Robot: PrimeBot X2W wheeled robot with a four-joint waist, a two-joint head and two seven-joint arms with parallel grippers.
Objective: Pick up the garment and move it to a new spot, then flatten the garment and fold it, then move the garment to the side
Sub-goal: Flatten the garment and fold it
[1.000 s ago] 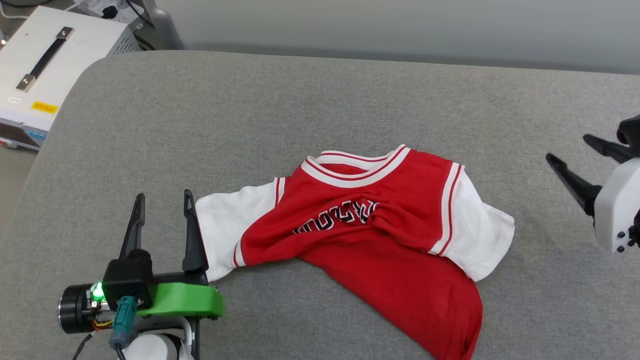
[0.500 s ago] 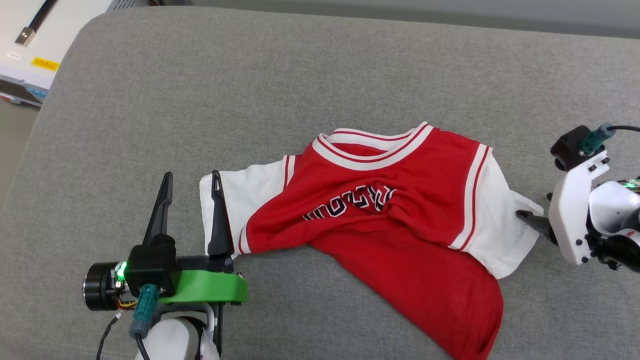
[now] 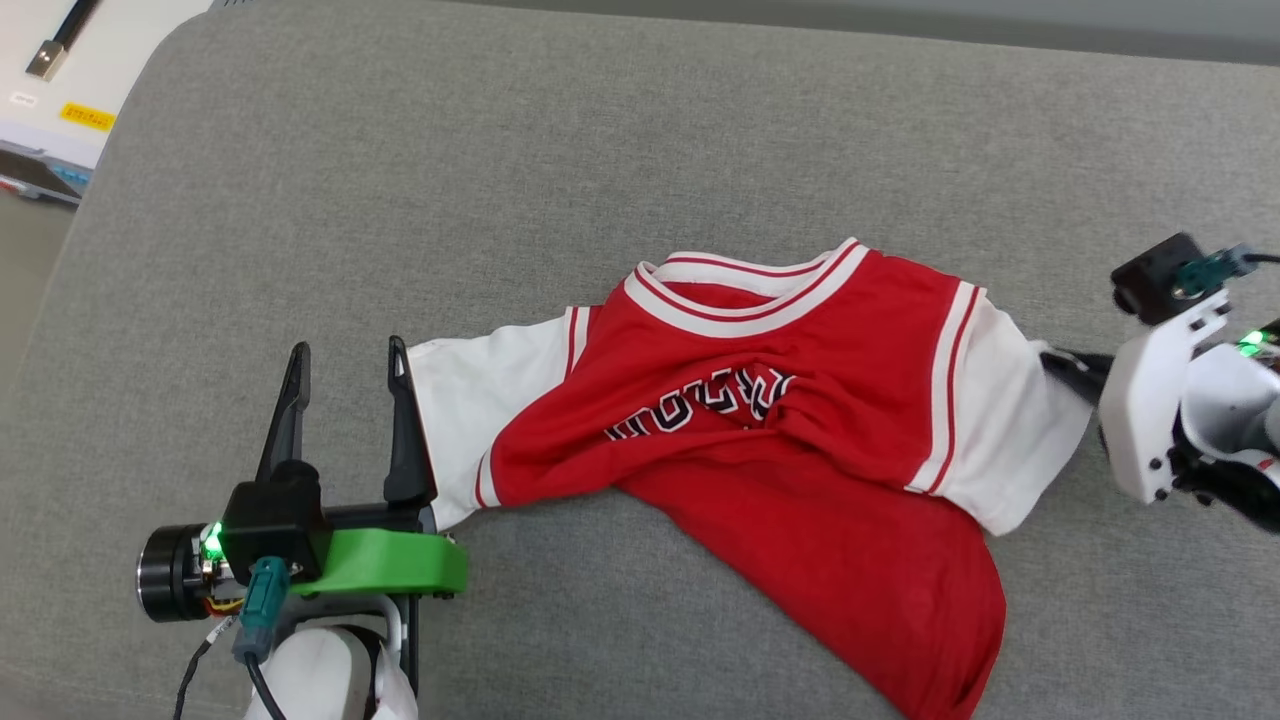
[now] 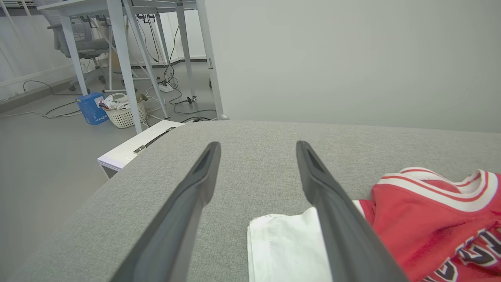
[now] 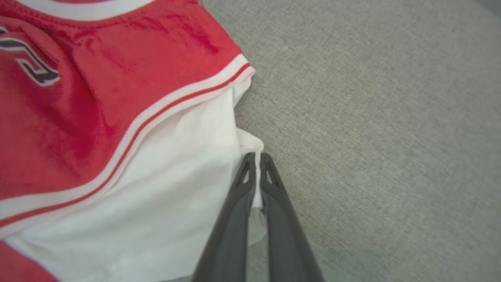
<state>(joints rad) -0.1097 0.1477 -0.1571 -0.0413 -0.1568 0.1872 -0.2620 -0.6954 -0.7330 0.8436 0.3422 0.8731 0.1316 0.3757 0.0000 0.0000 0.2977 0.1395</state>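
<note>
Pinching the edge of the white sleeve (image 5: 188, 188) on the robot's right side, the right gripper (image 5: 256, 156) has both fingers squeezed together, with a thin fold of cloth caught between them. The shirt (image 3: 800, 440) is a red jersey with white sleeves and striped trim. It's lying rumpled around the middle of the grey padded surface (image 3: 600, 150), collar toward the far side, and the black lettering is bunched into a crease across the chest. Over on the other side the left gripper (image 3: 347, 350) is spread wide and holding nothing. Its inner finger sits right at the edge of the other white sleeve (image 3: 470, 420), can't tell if it's actually touching. A white box (image 3: 50, 80) with a black handle sits off the far left corner.
</note>
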